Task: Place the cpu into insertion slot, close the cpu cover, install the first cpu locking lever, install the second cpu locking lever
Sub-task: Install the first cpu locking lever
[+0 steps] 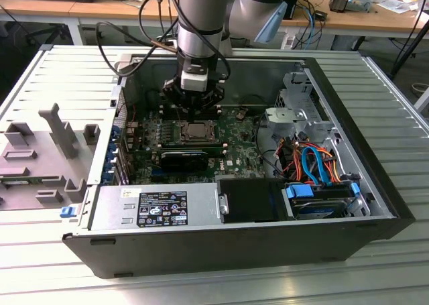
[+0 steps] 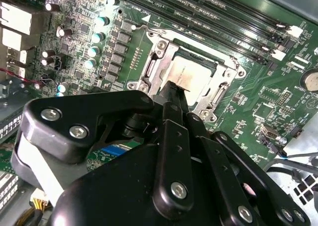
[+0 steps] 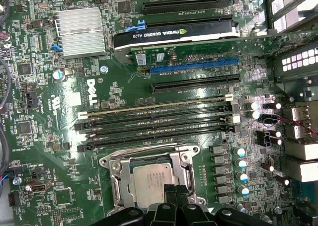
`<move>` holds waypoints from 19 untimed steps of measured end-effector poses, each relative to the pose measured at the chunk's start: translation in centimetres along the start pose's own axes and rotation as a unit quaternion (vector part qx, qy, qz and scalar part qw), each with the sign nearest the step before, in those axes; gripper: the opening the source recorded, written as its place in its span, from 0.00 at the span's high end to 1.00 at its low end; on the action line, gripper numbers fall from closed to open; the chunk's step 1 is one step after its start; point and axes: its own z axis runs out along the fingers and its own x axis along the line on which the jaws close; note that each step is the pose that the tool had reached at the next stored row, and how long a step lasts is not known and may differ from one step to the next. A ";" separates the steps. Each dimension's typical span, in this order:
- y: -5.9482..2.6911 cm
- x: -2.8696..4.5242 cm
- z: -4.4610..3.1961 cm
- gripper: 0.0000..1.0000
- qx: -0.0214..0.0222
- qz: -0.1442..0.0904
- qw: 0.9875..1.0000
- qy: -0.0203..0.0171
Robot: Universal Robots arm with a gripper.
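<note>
In the exterior view I have the arm reaching down into the open computer case (image 1: 375, 204) lying on the bench (image 1: 53, 77), with the pincer (image 1: 193, 102) just at twelve o'clock of the insertion slot (image 1: 196, 131) on the green board.

In the second wrist view the cpu (image 2: 198, 76) lies flat inside the insertion slot, silver top showing, and the pincer tips (image 2: 175, 91) are drawn together with nothing between them, poised at about seven o'clock of the chip, very near its edge; I cannot tell if they touch it.

In the first wrist view the cpu (image 3: 155, 180) sits square in its socket, with the memory slots (image 3: 154, 126) at twelve o'clock of it. I judge the first step done. The cpu cover looks to be down flat, its frame around the chip, though I cannot be sure, so at most the levers seem left
</note>
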 end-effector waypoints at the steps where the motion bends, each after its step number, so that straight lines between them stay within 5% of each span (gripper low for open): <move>1: 0.00 0.00 0.00 0.89 0.000 0.002 1.000 0.000; 12: 0.00 0.00 0.01 0.89 0.003 0.040 0.999 0.000; 19: 0.00 0.00 0.02 0.89 0.006 0.087 0.996 0.001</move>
